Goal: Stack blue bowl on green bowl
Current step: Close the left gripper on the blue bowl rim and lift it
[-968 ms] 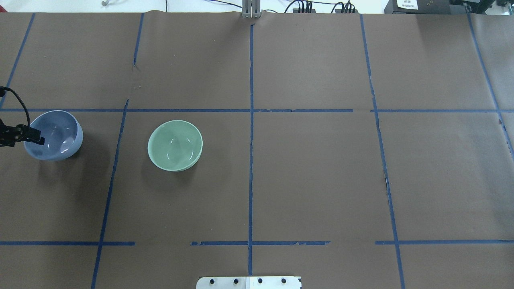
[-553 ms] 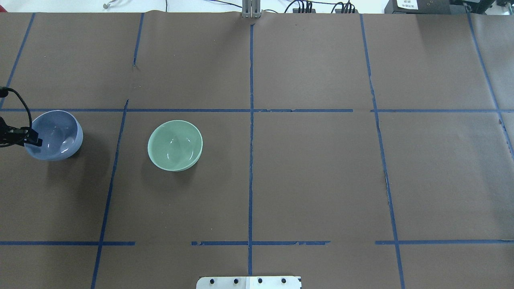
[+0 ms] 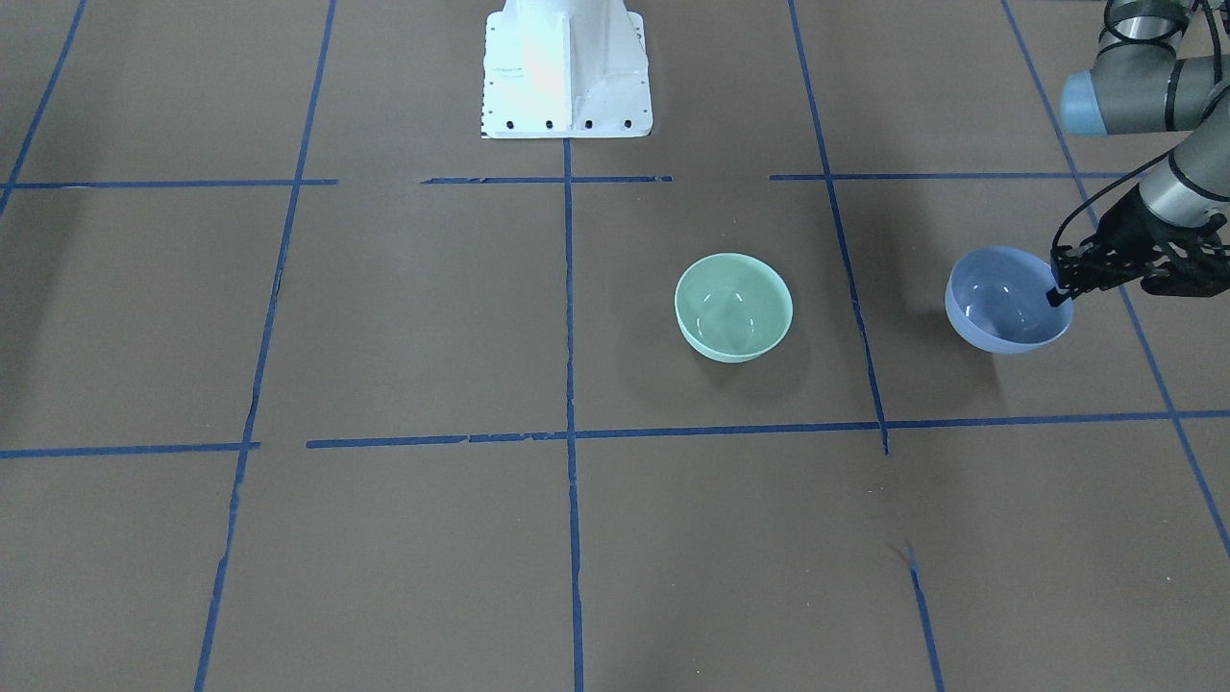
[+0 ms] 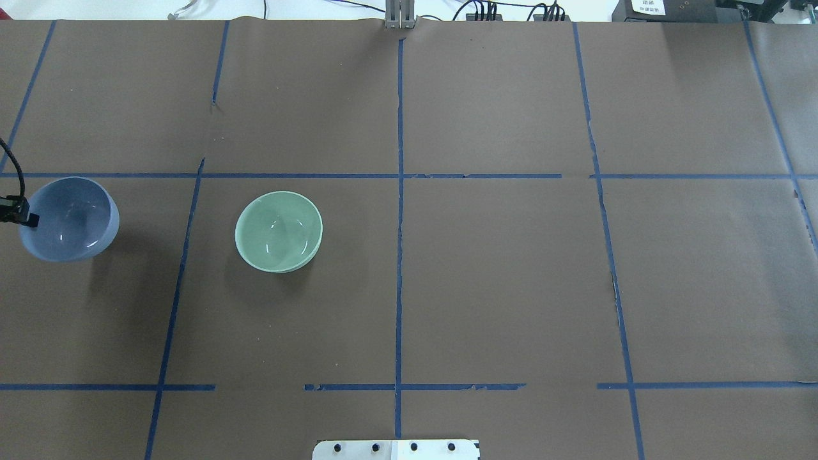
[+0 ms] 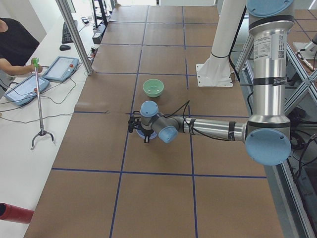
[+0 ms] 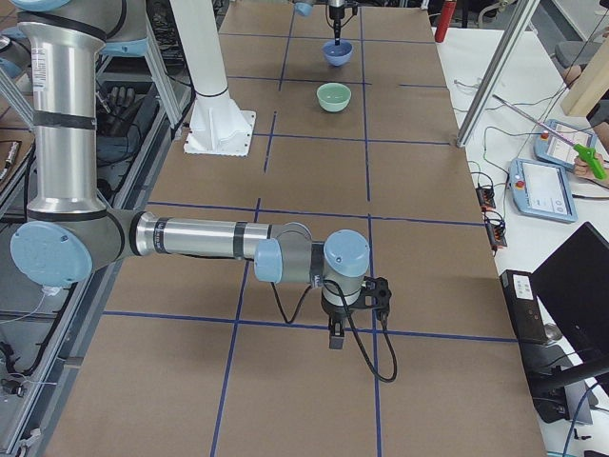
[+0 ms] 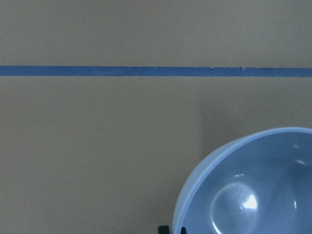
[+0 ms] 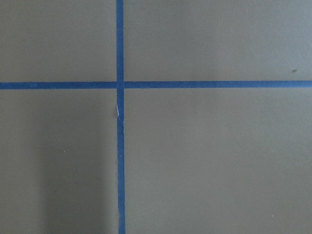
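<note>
The left arm (image 3: 1170, 187) reaches out low, its fingers (image 3: 1056, 294) pinching the blue bowl's (image 3: 995, 309) rim, bowl apparently raised.

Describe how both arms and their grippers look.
The left arm and right arm are silver tubes with pale blue joint caps. The left arm bears a printed label. The left gripper and right gripper are black and two-fingered, each trailing a looping black cable.
</note>
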Tool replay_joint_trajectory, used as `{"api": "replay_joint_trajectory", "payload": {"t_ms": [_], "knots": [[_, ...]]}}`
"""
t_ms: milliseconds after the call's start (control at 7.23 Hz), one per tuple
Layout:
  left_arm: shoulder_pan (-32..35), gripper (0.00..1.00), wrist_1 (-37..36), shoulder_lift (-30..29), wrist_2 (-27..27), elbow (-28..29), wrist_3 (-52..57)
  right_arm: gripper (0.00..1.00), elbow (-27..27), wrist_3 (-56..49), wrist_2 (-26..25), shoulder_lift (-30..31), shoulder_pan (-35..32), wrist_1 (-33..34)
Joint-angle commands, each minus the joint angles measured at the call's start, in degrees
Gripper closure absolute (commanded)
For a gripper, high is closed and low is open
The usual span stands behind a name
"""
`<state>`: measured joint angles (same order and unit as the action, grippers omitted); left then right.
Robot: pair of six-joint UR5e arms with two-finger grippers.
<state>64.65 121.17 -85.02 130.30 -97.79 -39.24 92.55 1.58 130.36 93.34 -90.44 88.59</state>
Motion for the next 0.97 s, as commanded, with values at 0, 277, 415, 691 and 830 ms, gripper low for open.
{"api": "replay_joint_trajectory", "payload": {"t_ms": [0,277,415,691,830], "knots": [[8.1,1.0,-25.4,-1.1,1.5,-11.7,14.6,0.0,0.0,0.0,0.1,0.0,0.0,0.1],[18.2,1.0,-42.5,-9.9,1.3,-16.6,20.6,0.0,0.0,0.0,0.0,0.0,0.0,0.0],[19.4,1.0,-48.9,-11.5,1.3,-20.2,20.8,0.0,0.0,0.0,0.0,0.0,0.0,0.0],[18.7,1.0,-55.4,-12.5,2.8,-24.9,19.4,0.0,0.0,0.0,0.0,0.0,0.0,0.0],[16.8,1.0,-55.2,-12.5,6.5,-25.9,15.2,0.0,0.0,0.0,0.0,0.0,0.0,0.0]]}}
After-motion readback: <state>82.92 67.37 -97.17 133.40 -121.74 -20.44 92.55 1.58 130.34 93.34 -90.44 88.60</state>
